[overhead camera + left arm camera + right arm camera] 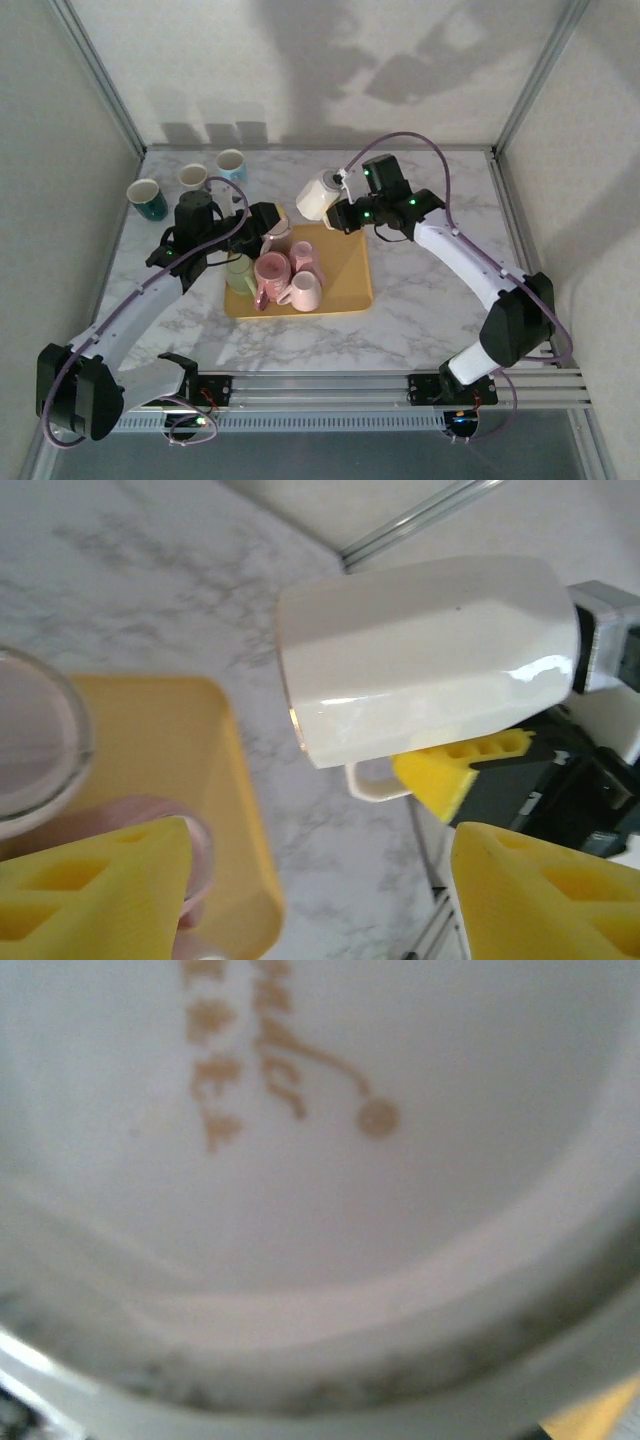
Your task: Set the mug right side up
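- right pincer pinching white mug; mug lies on its side in the air, above yellow tray's far edge
- right wrist view: mug base with gold lettering, blurred
- left pincer spread, nothing between, over tray's far-left corner, just beside mug
- pink mugs on tray
- green mug at tray's left edge
- bench under tray

The right pincer holds the white mug sideways just beyond the yellow tray.
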`<action>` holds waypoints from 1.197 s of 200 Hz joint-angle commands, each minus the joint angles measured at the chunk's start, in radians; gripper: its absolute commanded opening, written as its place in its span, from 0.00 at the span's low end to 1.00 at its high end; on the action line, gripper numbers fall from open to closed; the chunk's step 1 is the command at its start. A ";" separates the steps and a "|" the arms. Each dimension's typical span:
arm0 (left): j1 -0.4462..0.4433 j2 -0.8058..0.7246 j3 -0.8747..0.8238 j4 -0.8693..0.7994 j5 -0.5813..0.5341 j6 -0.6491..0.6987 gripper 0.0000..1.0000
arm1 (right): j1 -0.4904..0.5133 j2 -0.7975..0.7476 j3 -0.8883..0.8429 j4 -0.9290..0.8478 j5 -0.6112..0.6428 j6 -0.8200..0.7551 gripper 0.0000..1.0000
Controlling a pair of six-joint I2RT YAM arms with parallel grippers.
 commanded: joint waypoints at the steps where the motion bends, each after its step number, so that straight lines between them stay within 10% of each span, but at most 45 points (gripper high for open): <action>1: -0.029 -0.029 -0.026 0.183 0.040 -0.168 0.68 | -0.017 -0.072 0.061 0.170 -0.156 0.127 0.00; 91: -0.179 -0.041 -0.051 0.602 -0.102 -0.500 0.69 | -0.047 -0.119 0.044 0.633 -0.315 0.578 0.00; 239: -0.296 -0.025 0.029 0.610 -0.347 -0.466 0.66 | -0.046 -0.151 -0.037 0.863 -0.331 0.817 0.00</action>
